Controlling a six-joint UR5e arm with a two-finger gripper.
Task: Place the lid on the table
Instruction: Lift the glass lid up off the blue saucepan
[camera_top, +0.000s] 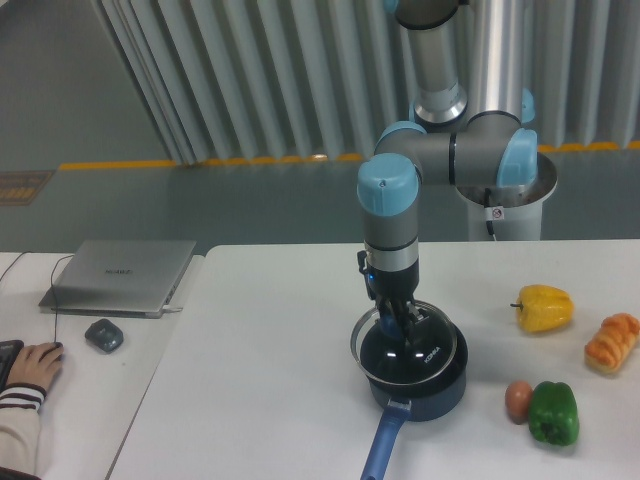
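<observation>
The round glass lid (408, 347) with its thin metal rim rests on the dark blue pot (420, 392), shifted a little to the left. My gripper (400, 323) comes down onto the lid's centre and is shut on the knob, which its fingers hide. The pot's long blue handle (379, 448) points toward the front edge of the white table (270, 380).
A yellow pepper (543, 307), a pastry (612, 342), a green pepper (553, 412) and a small brown egg-shaped thing (518, 399) lie at the right. On the separate desk to the left are a grey laptop (120, 276), a mouse (104, 335) and a person's hand (38, 362).
</observation>
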